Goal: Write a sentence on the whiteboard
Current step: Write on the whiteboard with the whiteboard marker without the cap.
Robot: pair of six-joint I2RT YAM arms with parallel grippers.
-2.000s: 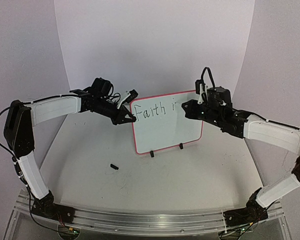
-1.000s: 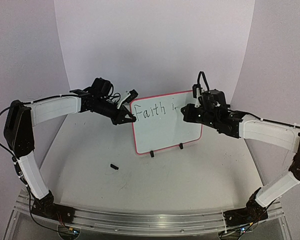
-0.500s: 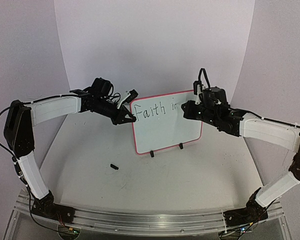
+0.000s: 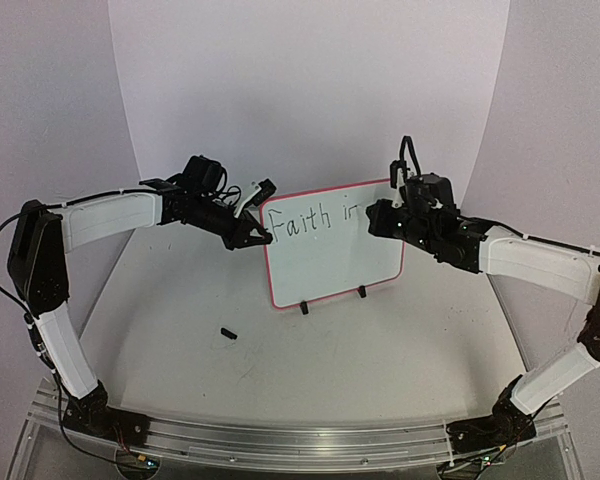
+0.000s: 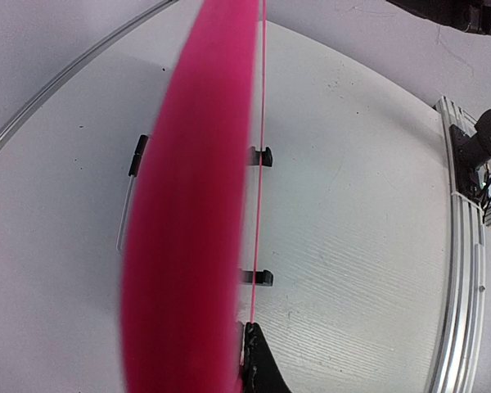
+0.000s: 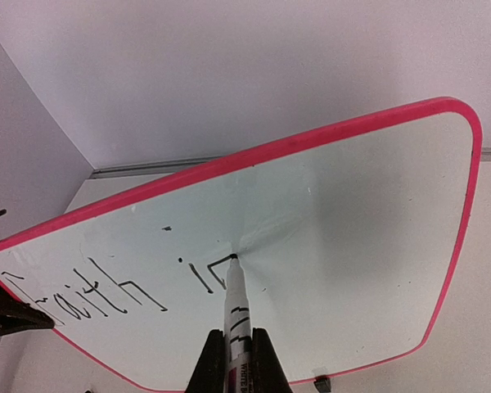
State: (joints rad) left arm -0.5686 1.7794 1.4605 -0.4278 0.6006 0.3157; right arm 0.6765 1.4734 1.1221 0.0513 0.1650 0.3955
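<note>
Pale walls (image 4: 310, 80), white tabletop (image 4: 380, 350): the pink-framed whiteboard (image 4: 330, 265) stands upright, its sentence (image 4: 315, 220) "Faith in" at twelve o'clock. Left jaws clamp its nine o'clock edge; right jaws clamp a marker (image 6: 236, 315).

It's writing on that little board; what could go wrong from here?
The red-framed white whiteboard stands on two black feet; the left gripper pinches only its edge, so pen pressure could tilt it. The thin white marker in the right gripper might slip or drift, spoiling the dark handwritten words.
</note>
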